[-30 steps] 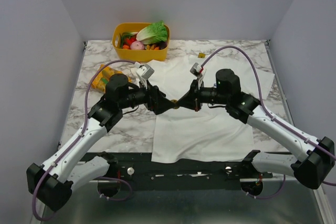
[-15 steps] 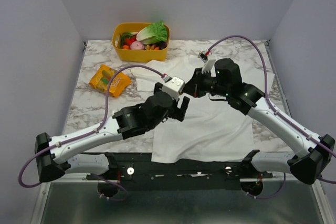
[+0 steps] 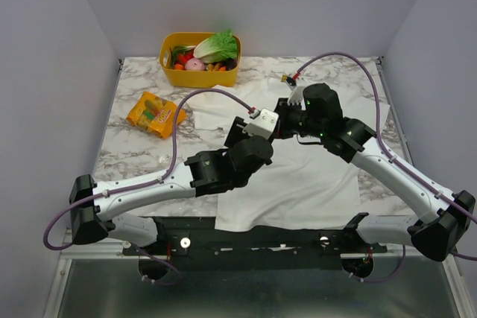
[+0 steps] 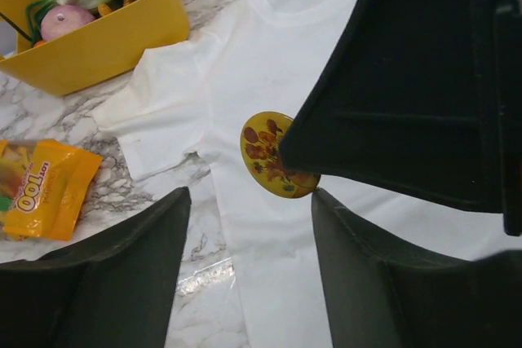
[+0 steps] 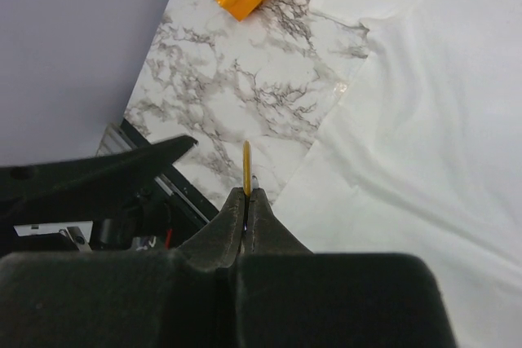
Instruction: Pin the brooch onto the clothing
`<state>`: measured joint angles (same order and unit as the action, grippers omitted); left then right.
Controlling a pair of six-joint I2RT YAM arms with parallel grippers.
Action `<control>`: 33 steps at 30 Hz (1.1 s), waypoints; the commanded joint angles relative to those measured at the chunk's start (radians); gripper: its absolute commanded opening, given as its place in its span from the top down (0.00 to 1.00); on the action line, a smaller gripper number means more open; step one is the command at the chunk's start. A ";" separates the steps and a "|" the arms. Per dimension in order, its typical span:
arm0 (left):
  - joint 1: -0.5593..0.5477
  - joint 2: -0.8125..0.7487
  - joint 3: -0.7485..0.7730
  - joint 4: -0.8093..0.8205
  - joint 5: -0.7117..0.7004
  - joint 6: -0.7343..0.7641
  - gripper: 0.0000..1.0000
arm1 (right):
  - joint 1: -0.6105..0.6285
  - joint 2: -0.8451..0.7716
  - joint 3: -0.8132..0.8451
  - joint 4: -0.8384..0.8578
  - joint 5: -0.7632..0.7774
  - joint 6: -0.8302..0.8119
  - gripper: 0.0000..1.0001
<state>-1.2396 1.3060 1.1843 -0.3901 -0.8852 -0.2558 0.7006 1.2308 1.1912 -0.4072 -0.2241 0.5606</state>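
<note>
The brooch (image 4: 276, 154) is a small yellow disc with a flower picture, hanging above the chest of the clothing (image 4: 269, 55), a white T-shirt spread flat on the marble table. My right gripper (image 5: 246, 193) is shut on the brooch (image 5: 246, 167), which shows edge-on sticking out past the fingertips. My left gripper (image 4: 250, 199) is open with nothing between its fingers, and it sits just below and in front of the brooch. In the top view the two wrists meet over the upper part of the clothing (image 3: 298, 184), and the brooch is hidden there.
A yellow basket (image 3: 198, 76) of vegetables stands at the back left. An orange snack packet (image 3: 155, 113) lies on the marble (image 3: 134, 154) left of the shirt. A yellow collar tag (image 3: 286, 78) marks the shirt's far end. Grey walls close in the sides.
My left arm has swung right and forward, bringing its gripper under the right one, with its jaws a little narrower. The right gripper has pulled back towards the collar with the brooch.
</note>
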 commanded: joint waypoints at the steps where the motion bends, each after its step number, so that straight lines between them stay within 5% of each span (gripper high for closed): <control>1: -0.008 0.013 0.008 0.066 -0.070 0.044 0.37 | -0.004 0.002 0.022 -0.024 0.011 0.016 1.00; 10: -0.008 0.006 -0.045 0.213 0.006 0.105 0.41 | -0.004 -0.005 0.019 -0.018 -0.041 0.019 0.99; 17: 0.025 0.027 -0.040 0.234 0.018 0.092 1.00 | -0.004 -0.028 0.011 -0.015 -0.067 0.018 0.99; 19: 0.051 0.019 -0.049 0.234 0.032 0.067 1.00 | -0.003 -0.034 0.011 -0.012 -0.075 0.010 0.98; 24: 0.120 -0.068 -0.115 0.255 0.159 0.018 1.00 | -0.006 -0.048 0.008 -0.001 -0.100 -0.014 0.81; 27: 0.173 -0.147 -0.170 0.284 0.273 -0.010 1.00 | -0.013 -0.062 0.001 0.010 -0.089 -0.024 0.58; 29: 0.195 -0.191 -0.196 0.293 0.327 -0.022 1.00 | -0.021 -0.071 -0.004 0.016 -0.080 -0.031 0.56; 33: 0.248 -0.318 -0.268 0.298 0.435 -0.037 1.00 | -0.035 -0.106 -0.019 0.022 -0.055 -0.060 0.34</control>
<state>-1.0264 1.1080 0.9668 -0.1406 -0.6052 -0.2485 0.6800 1.1694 1.1919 -0.3874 -0.2783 0.5365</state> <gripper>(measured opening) 0.009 0.554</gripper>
